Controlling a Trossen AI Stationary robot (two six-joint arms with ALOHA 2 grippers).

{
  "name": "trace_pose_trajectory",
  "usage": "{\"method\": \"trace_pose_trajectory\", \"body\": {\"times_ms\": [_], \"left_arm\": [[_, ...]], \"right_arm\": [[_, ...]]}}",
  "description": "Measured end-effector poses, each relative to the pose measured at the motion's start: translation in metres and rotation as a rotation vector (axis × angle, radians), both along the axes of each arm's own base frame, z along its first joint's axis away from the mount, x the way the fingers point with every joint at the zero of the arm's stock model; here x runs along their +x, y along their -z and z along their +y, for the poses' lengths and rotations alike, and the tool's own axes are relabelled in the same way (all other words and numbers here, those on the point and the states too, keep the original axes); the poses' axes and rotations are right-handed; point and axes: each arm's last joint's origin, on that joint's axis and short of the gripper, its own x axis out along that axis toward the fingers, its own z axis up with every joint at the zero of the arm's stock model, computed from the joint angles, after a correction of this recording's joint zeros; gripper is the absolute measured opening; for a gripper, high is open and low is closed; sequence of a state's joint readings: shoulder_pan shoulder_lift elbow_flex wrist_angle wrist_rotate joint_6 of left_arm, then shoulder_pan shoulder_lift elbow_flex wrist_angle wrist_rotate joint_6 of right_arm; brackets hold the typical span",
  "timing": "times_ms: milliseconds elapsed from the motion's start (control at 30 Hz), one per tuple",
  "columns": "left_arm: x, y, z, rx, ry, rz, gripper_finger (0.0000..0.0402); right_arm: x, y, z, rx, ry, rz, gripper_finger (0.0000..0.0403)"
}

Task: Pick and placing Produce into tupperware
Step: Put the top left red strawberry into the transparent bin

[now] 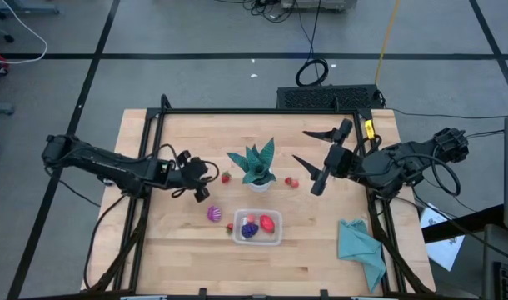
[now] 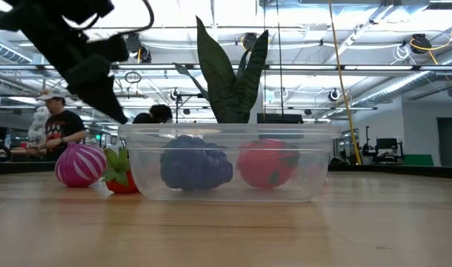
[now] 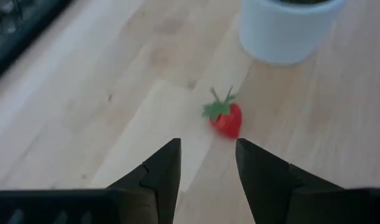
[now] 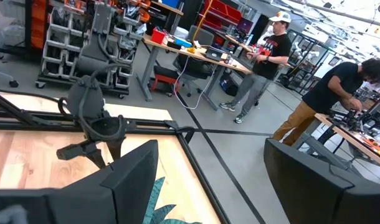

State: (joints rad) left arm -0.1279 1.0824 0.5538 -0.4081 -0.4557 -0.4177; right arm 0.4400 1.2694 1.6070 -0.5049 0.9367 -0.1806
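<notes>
Sitting right up front in the low view, the tupperware (image 2: 226,163) is showing 2 pieces through its clear wall: a dark purple piece (image 2: 196,162) and a larger red piece (image 2: 267,163). From above, the same tupperware (image 1: 258,239) is lying toward the near edge of the desk (image 1: 171,250), around the middle, and that view is revealing a small pink piece (image 1: 251,219) inside too, making 3 in the container. Just outside its left wall, the pink-purple ball (image 1: 213,214) and 1 strawberry (image 1: 230,227) are resting on the wood; the low view is showing that pair overlapping, though a gap lies between them.

2 more strawberries are lying either side of the plant (image 1: 256,164) in its white pot, mid-desk: the left strawberry (image 1: 226,177) and the right strawberry (image 1: 291,181). So that is 3 strawberries loose on the desk.

Only the left wrist view is giving a close look at the left strawberry (image 3: 226,117), lying just ahead of the left gripper (image 3: 207,163), whose fingers are standing narrowly apart, holding nothing. From above, the left gripper (image 1: 198,177) is reaching in low from the left edge, arm stretched out.

Over on the right, the right gripper (image 1: 312,158) is hovering raised, fingers spread wide and empty. A teal cloth (image 1: 360,247) is lying by the near right corner.
</notes>
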Motion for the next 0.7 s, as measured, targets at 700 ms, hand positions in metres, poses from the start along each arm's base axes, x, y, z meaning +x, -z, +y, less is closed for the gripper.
{"method": "trace_pose_trajectory", "body": {"times_ms": [700], "left_arm": [[-0.001,0.025,0.007,-0.134,-0.044,-0.129,0.0201]], "right_arm": [[0.0,0.0,0.0,-0.001,0.0,0.002,0.0281]]}}
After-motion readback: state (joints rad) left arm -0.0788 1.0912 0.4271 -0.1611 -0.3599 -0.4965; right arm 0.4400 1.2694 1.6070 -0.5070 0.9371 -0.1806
